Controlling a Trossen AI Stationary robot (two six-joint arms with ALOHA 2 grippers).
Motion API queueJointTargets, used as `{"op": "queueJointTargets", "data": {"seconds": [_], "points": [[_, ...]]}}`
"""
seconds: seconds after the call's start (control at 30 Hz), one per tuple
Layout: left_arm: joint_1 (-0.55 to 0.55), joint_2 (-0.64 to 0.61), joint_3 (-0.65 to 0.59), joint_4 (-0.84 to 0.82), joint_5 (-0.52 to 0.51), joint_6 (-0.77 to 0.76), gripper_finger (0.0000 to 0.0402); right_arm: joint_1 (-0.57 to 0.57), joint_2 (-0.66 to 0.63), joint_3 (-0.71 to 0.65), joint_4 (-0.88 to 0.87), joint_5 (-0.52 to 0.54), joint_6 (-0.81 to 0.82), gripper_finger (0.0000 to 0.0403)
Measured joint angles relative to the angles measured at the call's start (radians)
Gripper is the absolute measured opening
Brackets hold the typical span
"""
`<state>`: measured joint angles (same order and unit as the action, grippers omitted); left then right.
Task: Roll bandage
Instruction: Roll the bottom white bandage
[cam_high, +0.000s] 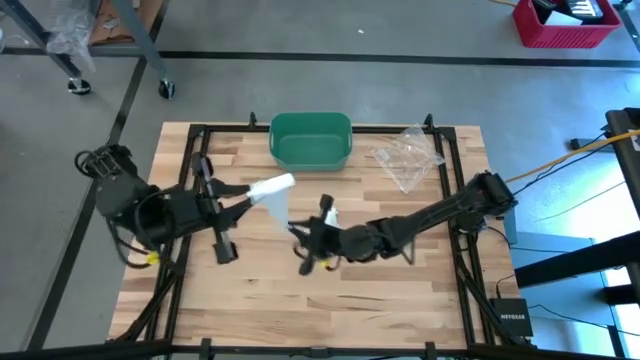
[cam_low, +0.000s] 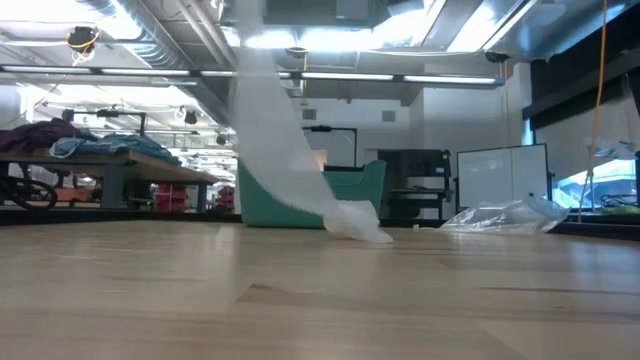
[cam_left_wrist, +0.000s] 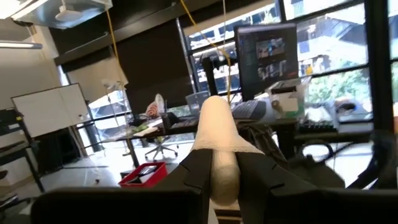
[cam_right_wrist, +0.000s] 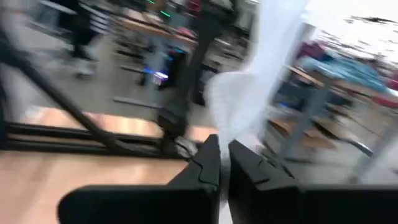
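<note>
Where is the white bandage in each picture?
High view: the bandage is mid-table, held up by the left gripper.
Low view: it hangs from the top down to the table.
Left wrist view: the roll sits clamped between the fingers.
Right wrist view: its strip rises from the shut right gripper.
Shared landmark: the green bin.

Bright ceiling glare; right wrist view motion-blurred.

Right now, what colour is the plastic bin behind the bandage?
Green plastic bin; clearest in the high view.
</note>
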<state>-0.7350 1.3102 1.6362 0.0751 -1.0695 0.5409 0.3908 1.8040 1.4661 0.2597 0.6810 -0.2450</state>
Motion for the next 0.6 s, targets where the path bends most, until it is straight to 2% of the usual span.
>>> {"op": "queueJointTargets", "data": {"seconds": [0.1, 0.2, 0.33, 0.4, 0.47, 0.6], "points": [[-0.041, 0.001, 0.065, -0.040, -0.038, 0.024, 0.0045, 0.033, -0.047, 0.074, -0.134, -0.056, -0.006, 0.0021], [-0.089, -0.001, 0.143, -0.047, -0.033, 0.059, 0.0045, 0.044, -0.078, 0.190, -0.355, -0.161, 0.000, 0.0008], [-0.146, -0.002, 0.221, -0.074, 0.098, 0.070, 0.0045, 0.021, -0.084, 0.396, -0.668, -0.358, 0.036, 0.0012], [-0.177, -0.001, 0.251, -0.075, 0.175, 0.094, 0.0045, 0.005, -0.083, 0.479, -0.760, -0.445, 0.058, 0.0013], [-0.203, -0.001, 0.272, -0.070, 0.209, 0.104, 0.0045, -0.006, -0.082, 0.539, -0.823, -0.451, 0.062, 0.0008], [-0.214, -0.002, 0.306, -0.060, 0.213, 0.117, 0.0045, -0.014, -0.077, 0.616, -0.846, -0.341, 0.057, 0.0007]]}}
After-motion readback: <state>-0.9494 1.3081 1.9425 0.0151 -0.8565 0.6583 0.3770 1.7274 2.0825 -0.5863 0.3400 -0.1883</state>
